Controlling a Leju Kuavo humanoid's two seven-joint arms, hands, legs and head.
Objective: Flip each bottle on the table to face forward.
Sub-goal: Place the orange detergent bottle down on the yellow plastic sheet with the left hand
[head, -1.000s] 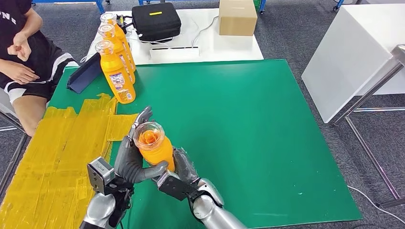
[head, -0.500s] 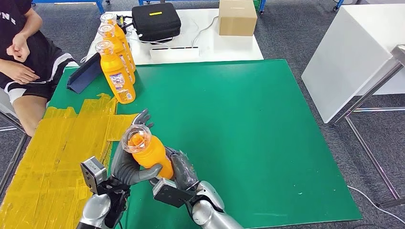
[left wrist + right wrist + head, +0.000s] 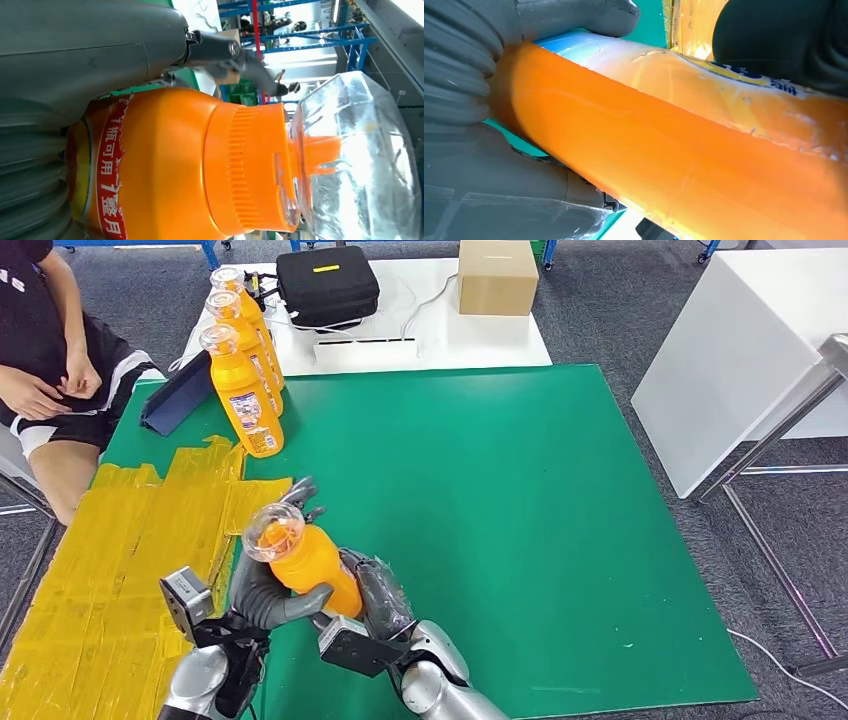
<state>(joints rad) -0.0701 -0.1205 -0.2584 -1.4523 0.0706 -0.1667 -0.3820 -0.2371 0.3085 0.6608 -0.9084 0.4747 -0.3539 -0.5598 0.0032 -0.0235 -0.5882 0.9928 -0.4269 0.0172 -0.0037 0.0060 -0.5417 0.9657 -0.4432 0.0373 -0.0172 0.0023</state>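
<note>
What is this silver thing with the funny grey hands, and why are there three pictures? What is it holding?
It is a robot with two silver arms. The big picture is from a camera high on its body, looking down at a green table mat. The other two come from cameras at its wrists, very close up. Its left hand and right hand both hold one orange plastic bottle with a clear cap, tilted. Three more orange bottles stand in a row at the mat's far left corner, near a seated person. Yellow tape patches cover the left side.

Person sitting off to the side (image 3: 55, 370), black case (image 3: 326, 284) and cardboard box (image 3: 497, 275) on a white table (image 3: 500, 335), dark tablet thing (image 3: 178, 393), yellow taped patch (image 3: 110, 560)
</note>
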